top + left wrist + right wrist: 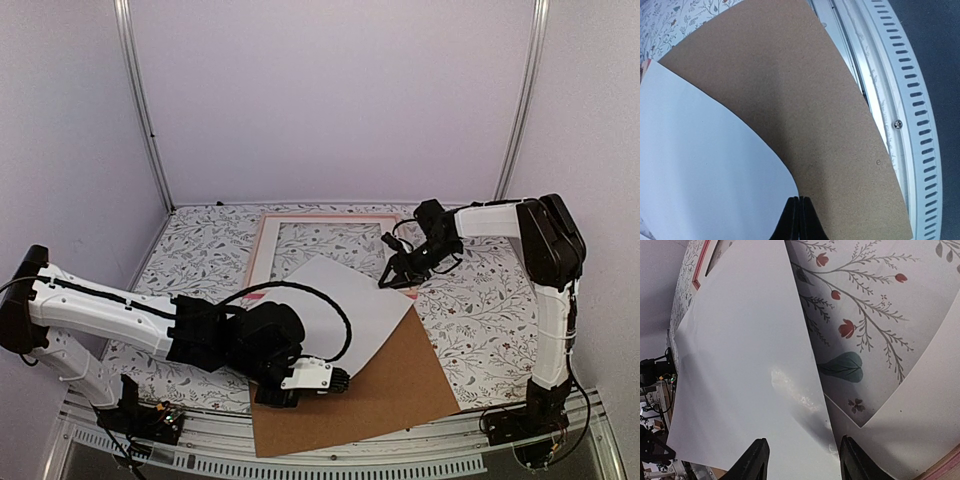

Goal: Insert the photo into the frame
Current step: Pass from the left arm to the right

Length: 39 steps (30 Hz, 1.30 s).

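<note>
The photo [340, 300] shows only a plain white side and lies tilted over the frame's near edge and the brown board. My left gripper [335, 378] is shut on its near corner, and the sheet [700, 165] bows up from the shut fingertips [790, 217]. The thin pink frame [330, 217] lies flat at the back centre. My right gripper [392, 277] is at the photo's far right corner. It stands open there, and in the right wrist view the photo's [740, 365] edge runs between its two fingers [757, 460].
A brown backing board [400, 390] lies under the photo near the front edge, also seen in the left wrist view [805, 90]. A white mat [920, 405] with an opening lies beside the photo, inside the pink frame [697, 277]. The table's metal rail [910, 100] is close at the front.
</note>
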### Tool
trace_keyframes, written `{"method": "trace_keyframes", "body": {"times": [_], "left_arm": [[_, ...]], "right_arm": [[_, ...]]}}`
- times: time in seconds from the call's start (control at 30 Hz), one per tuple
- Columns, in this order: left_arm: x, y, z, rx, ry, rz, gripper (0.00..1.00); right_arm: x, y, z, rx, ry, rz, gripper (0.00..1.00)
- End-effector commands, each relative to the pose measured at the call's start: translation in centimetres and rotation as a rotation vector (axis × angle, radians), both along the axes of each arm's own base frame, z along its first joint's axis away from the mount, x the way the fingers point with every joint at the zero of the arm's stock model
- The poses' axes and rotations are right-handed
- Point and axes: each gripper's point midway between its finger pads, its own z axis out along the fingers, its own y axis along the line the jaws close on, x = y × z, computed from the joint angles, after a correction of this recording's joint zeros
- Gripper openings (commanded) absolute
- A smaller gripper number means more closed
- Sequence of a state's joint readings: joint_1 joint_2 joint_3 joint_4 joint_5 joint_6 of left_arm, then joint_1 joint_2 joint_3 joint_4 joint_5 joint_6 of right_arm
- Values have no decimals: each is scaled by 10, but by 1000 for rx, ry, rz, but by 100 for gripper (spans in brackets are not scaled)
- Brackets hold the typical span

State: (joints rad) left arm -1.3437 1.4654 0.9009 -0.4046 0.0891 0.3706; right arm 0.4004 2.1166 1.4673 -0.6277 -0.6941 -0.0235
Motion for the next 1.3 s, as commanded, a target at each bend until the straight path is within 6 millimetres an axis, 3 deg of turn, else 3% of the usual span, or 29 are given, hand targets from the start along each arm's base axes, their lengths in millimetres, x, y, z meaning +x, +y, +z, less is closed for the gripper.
{"method": "trace_keyframes", "body": {"times": [0.0, 0.43, 0.77, 1.27], "left_arm": [[-4, -2, 1, -14, -8, -9, 3], [-3, 0, -5, 1, -8, 1, 3], [-2, 3, -10, 15, -13, 7, 3], [-2, 5, -14, 23, -24, 6, 3]], "right_arm": [[-10, 7, -3, 45, 36, 25, 50], [-17, 13, 12, 136, 54, 32, 38], [-32, 1, 11, 152, 95, 19, 27], [-60, -8, 6, 153, 136, 33, 22]]}}
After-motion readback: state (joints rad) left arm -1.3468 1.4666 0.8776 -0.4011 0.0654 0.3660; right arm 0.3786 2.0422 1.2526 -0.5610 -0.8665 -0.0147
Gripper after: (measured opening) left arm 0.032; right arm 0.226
